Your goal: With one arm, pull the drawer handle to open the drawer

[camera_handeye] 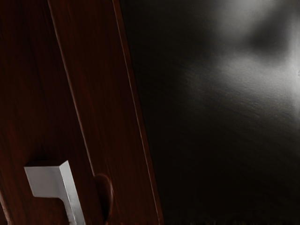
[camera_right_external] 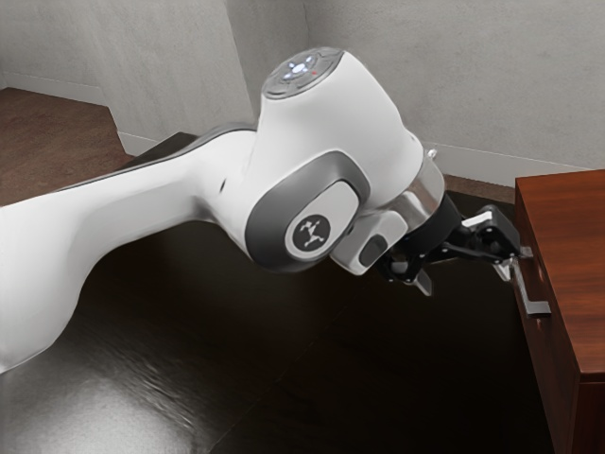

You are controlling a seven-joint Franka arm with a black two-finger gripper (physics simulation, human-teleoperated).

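The wooden cabinet (camera_right_external: pixel 562 274) runs off the exterior view's right and lower edges, which cut away its right side and base. The arm (camera_right_external: pixel 142 236) is cut off at the left edge. Its wrist covers part of the gripper (camera_right_external: pixel 499 248), which overlaps the top of the drawer handle (camera_right_external: pixel 529 288). Whether they touch cannot be told. In the wrist view the drawer handle (camera_handeye: pixel 49 185) runs out of frame.

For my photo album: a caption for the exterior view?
Black robot gripper close to the silver metal handle of a reddish-brown wooden drawer.
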